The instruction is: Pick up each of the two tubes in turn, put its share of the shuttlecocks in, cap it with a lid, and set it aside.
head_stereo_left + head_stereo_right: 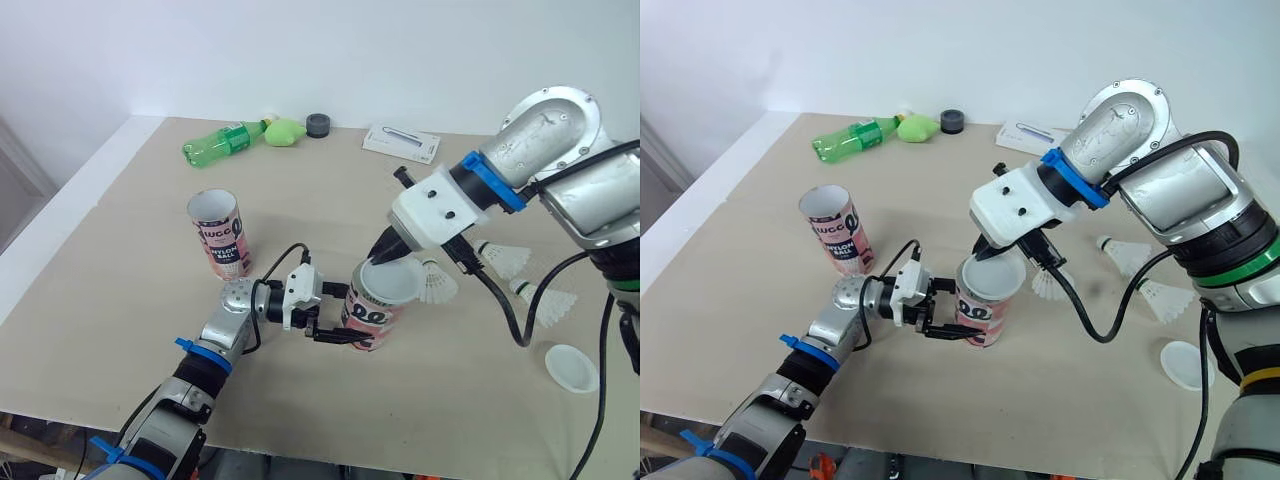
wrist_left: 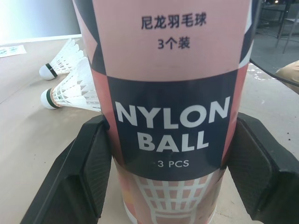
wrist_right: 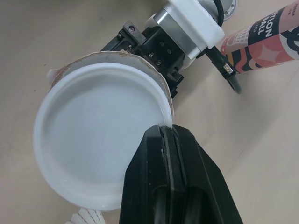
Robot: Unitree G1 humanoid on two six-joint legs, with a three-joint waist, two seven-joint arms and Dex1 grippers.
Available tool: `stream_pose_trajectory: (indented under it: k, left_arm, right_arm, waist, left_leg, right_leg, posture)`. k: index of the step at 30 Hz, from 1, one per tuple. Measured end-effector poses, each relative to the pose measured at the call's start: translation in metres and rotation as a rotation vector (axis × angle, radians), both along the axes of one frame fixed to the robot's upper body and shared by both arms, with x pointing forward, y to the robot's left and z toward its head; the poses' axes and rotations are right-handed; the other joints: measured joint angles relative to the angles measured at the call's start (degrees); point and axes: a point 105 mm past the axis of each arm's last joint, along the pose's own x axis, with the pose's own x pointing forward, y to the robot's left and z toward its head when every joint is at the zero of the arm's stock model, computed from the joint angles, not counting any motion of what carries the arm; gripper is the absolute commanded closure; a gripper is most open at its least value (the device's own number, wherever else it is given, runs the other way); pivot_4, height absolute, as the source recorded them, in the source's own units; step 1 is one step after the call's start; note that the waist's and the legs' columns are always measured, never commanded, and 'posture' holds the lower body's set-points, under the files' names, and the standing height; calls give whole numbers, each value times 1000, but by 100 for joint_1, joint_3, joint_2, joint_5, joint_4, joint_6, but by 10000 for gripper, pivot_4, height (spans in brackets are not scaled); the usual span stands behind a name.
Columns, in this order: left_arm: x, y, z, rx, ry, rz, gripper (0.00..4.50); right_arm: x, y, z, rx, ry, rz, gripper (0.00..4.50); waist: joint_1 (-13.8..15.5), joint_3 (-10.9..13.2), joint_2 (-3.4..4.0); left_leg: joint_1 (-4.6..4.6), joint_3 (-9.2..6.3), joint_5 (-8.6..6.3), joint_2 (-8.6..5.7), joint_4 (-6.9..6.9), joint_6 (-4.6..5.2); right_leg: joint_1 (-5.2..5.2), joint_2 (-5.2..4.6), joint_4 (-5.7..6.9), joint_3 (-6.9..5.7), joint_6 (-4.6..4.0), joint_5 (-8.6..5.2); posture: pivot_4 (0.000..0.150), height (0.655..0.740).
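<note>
Left hand (image 1: 343,338), right hand (image 1: 380,256): both clamped.

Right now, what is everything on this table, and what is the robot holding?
Tubes: two, pink and navy; one standing at left, one gripped mid-table.
Lids: two, white; one at the gripped tube's mouth, one lying right.
Shuttlecocks: three, white; right of the gripped tube.
Bottle: one, green; far side.
Lump: one, yellow-green; beside the bottle.
Puck: one, dark grey; beside the lump.
Box: one, white; far side.
Claws: two, black; left claw shut on a tube, right claw on a lid.
</note>
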Motion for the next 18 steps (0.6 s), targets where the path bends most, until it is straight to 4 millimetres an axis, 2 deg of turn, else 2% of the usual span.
stream_pose_trajectory:
  k: [5, 18]
  left_arm:
    - [0, 0, 0, -1, 0, -2, 13452]
    - [0, 0, 0, -2, 1, 0, 13452]
  right_arm:
    - [-4, 7, -1, 14, 29, 16, 44397]
    - [-3, 6, -4, 45, 33, 11, 44397]
  waist:
    - [0, 0, 0]
    - [-1, 0, 0]
  left_leg:
    - [-2, 0, 0, 0, 0, 0]
    - [-1, 0, 0, 0, 0, 0]
  right_leg:
    - [-1, 0, 1, 0, 1, 0]
    - [-1, 1, 1, 0, 1, -1]
  posture:
    - [1500, 7294]
    - [1500, 7294]
